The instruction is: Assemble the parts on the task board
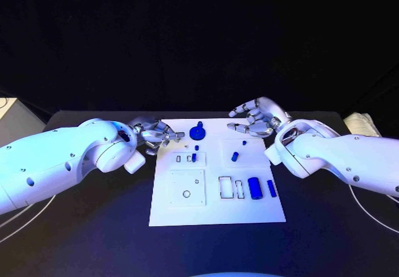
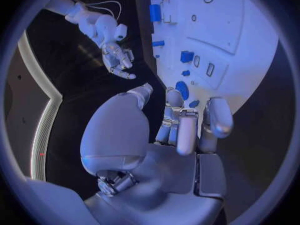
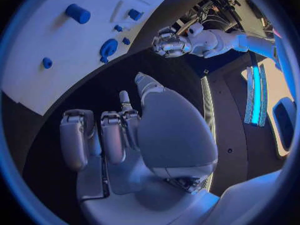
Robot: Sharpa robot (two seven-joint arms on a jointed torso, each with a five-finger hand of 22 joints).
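Note:
The white task board (image 1: 179, 210) lies in the middle of the table. On its far edge sits a round blue part with a tab (image 1: 198, 132); smaller blue parts (image 1: 235, 155) lie mid-board, and a blue cylinder (image 1: 254, 188) and a blue bar (image 1: 272, 187) lie at the right. My left hand (image 1: 158, 137) hovers at the board's far left edge with fingers apart, holding nothing. My right hand (image 1: 256, 117) hangs over the far right corner, fingers spread and empty. In the left wrist view the left hand's fingers (image 2: 187, 127) reach toward the round part (image 2: 182, 90).
Recessed slots (image 1: 226, 186) and a square inset plate (image 1: 187, 187) mark the board's near half. Black table (image 1: 100, 231) surrounds the board. A white box (image 1: 17, 118) stands at the far left and a pale object (image 1: 362, 124) at the far right.

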